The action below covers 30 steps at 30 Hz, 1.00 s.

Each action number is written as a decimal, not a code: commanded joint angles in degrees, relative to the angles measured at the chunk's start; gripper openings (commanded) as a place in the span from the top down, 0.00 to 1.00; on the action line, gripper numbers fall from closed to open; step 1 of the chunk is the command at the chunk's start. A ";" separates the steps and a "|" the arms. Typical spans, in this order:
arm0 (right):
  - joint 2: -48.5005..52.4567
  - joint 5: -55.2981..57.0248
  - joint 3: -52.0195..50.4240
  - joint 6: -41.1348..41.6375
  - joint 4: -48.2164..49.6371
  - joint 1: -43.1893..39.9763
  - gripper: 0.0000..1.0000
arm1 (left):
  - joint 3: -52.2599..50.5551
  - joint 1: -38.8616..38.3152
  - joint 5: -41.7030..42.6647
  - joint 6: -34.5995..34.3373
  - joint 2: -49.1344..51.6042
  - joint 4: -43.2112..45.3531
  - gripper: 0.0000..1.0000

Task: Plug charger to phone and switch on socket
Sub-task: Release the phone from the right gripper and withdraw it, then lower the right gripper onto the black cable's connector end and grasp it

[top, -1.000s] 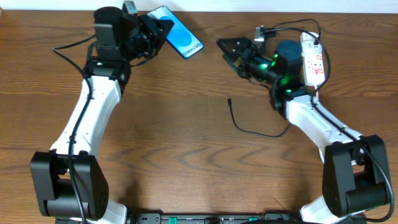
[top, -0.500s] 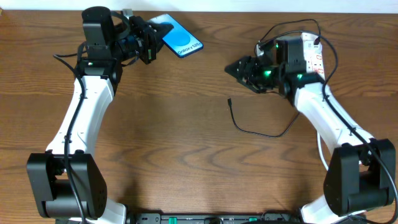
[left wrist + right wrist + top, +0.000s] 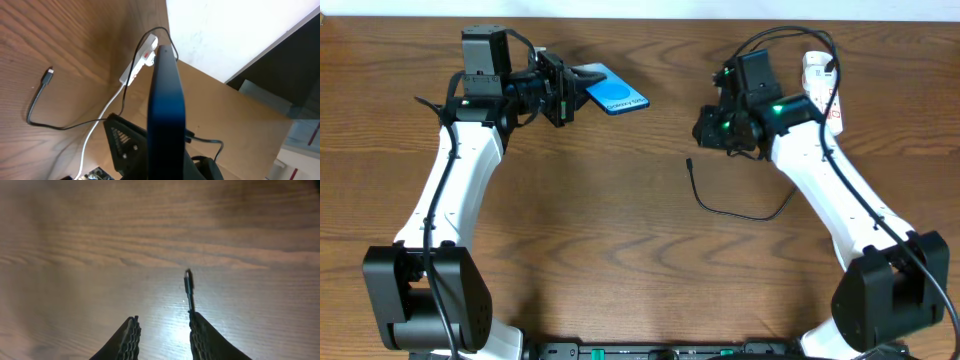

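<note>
My left gripper (image 3: 563, 90) is shut on the phone (image 3: 613, 91), a blue-screened slab held above the table at the back left. In the left wrist view the phone (image 3: 167, 110) shows edge-on between my fingers. The charger, a thin black cable (image 3: 735, 214), lies on the table, its connector tip (image 3: 689, 162) free. My right gripper (image 3: 712, 130) is open and empty, pointing down above the tip. In the right wrist view the tip (image 3: 188, 277) lies just ahead of my open fingers (image 3: 162, 335). The white socket (image 3: 825, 85) lies at the back right, partly hidden by my right arm.
The socket's thick white cord (image 3: 100, 120) runs across the table in the left wrist view, where the socket (image 3: 145, 54) and the cable tip (image 3: 48, 74) also show. A white wall and a brown board stand beyond the table's far edge.
My right gripper has swung from pointing left to pointing down over the cable tip. My left gripper has turned the phone and brought it a little lower and toward the front.
</note>
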 commanded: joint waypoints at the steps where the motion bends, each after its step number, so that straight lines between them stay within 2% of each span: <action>1: 3.78 1.70 0.72 -3.02 -0.72 0.04 0.70 | 0.42 0.04 2.54 2.27 -0.07 0.11 0.93; 4: 6.51 -0.39 0.72 -5.42 -0.46 0.04 0.73 | 0.42 0.04 2.47 3.28 -0.07 0.11 0.92; 15: 14.19 -0.15 0.72 -6.01 2.21 0.11 0.76 | 0.42 0.04 2.14 4.79 -0.07 0.09 0.93; 25: 17.07 0.04 0.42 -7.82 3.43 0.87 0.77 | 0.42 0.04 1.99 4.81 -0.07 0.09 0.93; 30: 17.68 0.07 -0.42 -7.80 3.87 2.08 0.80 | 0.42 0.04 2.01 5.03 -0.07 0.09 0.93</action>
